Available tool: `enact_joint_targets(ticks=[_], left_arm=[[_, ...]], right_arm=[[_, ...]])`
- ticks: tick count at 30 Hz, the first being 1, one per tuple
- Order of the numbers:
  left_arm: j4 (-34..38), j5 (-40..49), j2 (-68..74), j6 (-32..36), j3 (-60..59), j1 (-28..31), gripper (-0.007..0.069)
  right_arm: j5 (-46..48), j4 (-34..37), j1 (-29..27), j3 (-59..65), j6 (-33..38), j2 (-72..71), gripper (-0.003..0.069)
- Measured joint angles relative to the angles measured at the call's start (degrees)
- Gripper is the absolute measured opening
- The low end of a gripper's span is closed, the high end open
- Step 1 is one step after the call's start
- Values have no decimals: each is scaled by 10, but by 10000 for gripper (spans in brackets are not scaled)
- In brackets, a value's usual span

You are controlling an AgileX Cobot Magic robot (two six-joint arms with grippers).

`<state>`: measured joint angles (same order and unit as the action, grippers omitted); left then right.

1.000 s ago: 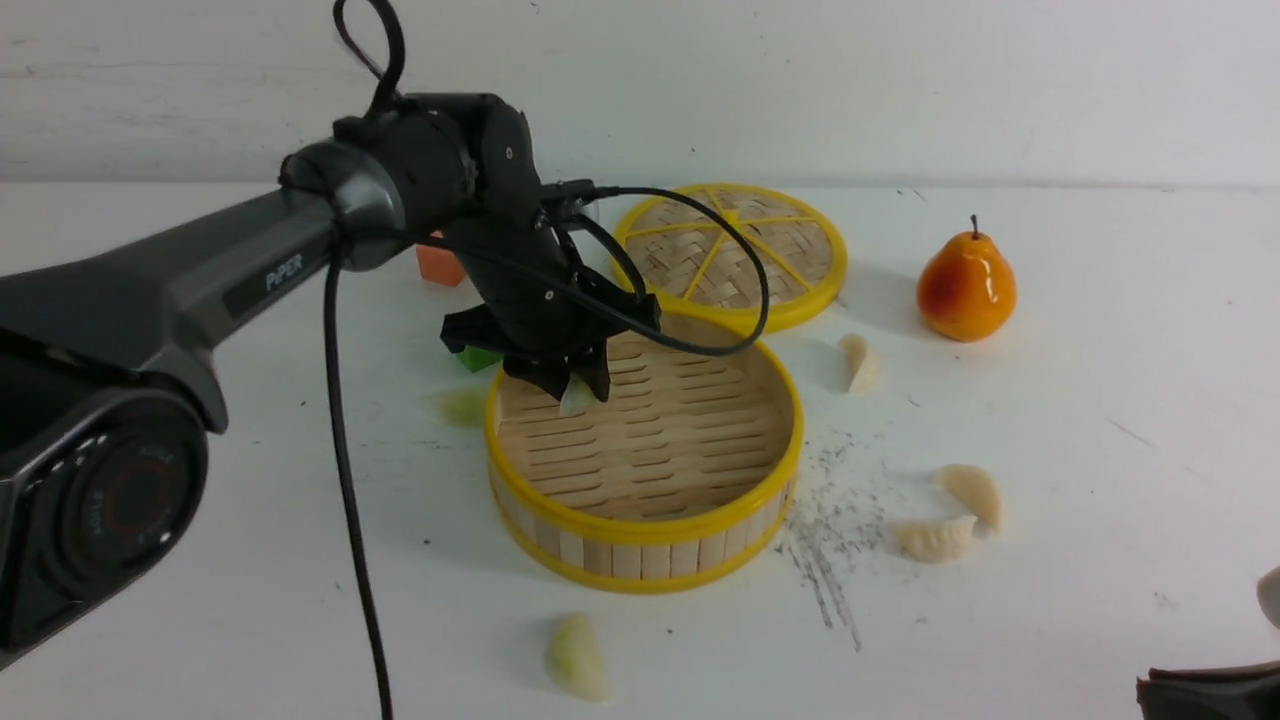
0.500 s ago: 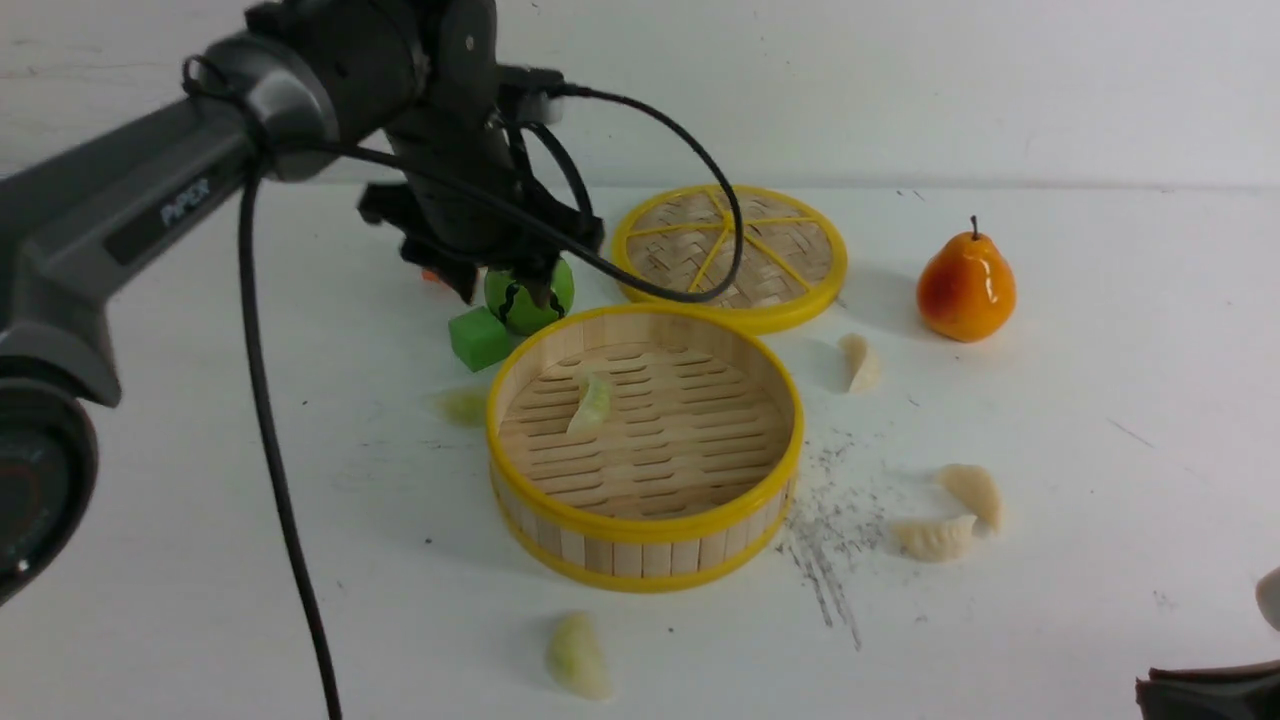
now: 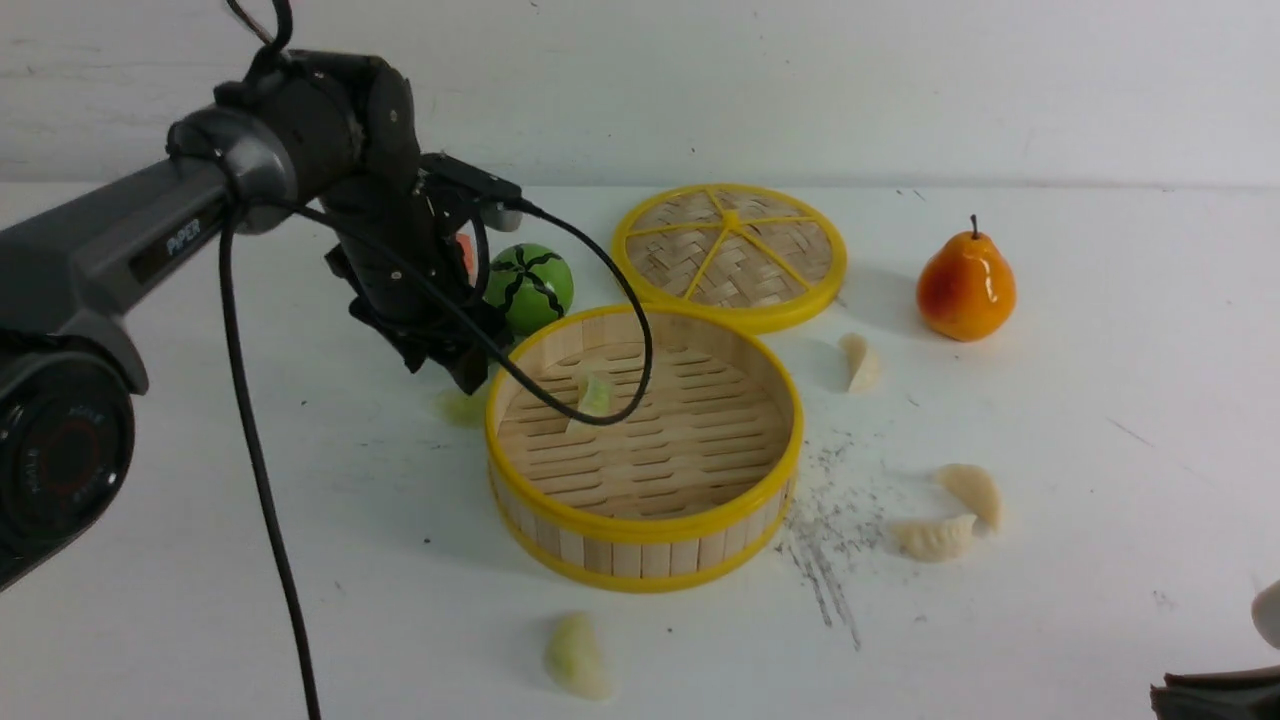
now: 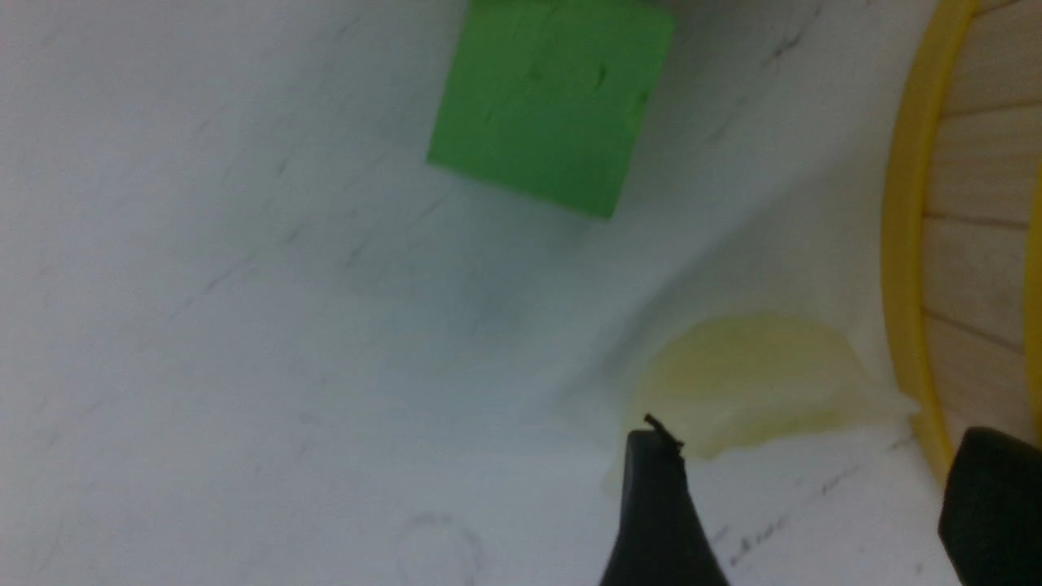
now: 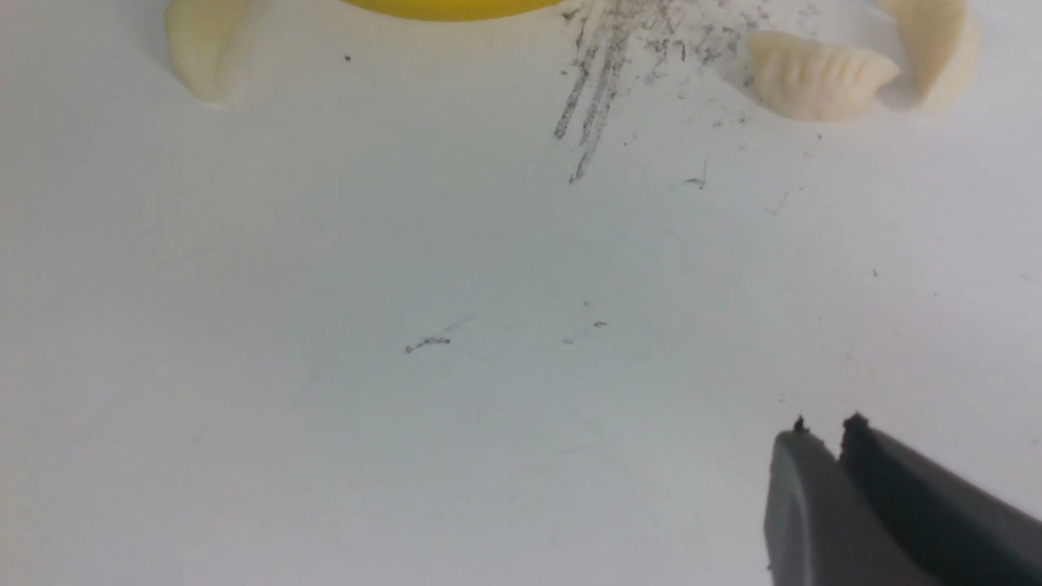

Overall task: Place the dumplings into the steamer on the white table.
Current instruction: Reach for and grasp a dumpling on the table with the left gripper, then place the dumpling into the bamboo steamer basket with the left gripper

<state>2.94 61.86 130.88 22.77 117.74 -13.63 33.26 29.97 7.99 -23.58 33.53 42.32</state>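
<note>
Bamboo slats now carry the first piece: a pale green dumpling [image 3: 596, 392] lies inside the steamer [image 3: 640, 528], dropped a moment ago by the left pincer [image 3: 445, 355]. That pincer has since swung left and hangs spread wide over a second green dumpling [image 4: 749, 382], just beside the steamer's left wall. The right pincer [image 5: 822, 435] is clenched on nothing above the desk [image 3: 1100, 420]. One of six is in. A third green dumpling [image 3: 577, 655] near the front and three cream dumplings [image 3: 932, 540] on the right wait.
</note>
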Motion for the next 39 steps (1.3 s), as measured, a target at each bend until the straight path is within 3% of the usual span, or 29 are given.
enact_joint_targets(ticks=[11,16,18,25,34,39], left_arm=[[5,-29,33,13,4,1,425],[2,-24,44,-40,5,0,252],[-9,-20,45,-91,7,0,200],[-79,48,51,-254,36,-1,204],[-80,87,54,-280,112,0,201],[24,89,32,-280,156,-2,196]], right_arm=[[-8,-12,0,18,0,0,63],[-13,-12,0,18,0,0,70],[-13,-12,0,18,0,0,71],[-17,-13,0,18,0,0,72],[-23,-13,0,18,0,0,83],[-25,-11,0,18,0,0,89]])
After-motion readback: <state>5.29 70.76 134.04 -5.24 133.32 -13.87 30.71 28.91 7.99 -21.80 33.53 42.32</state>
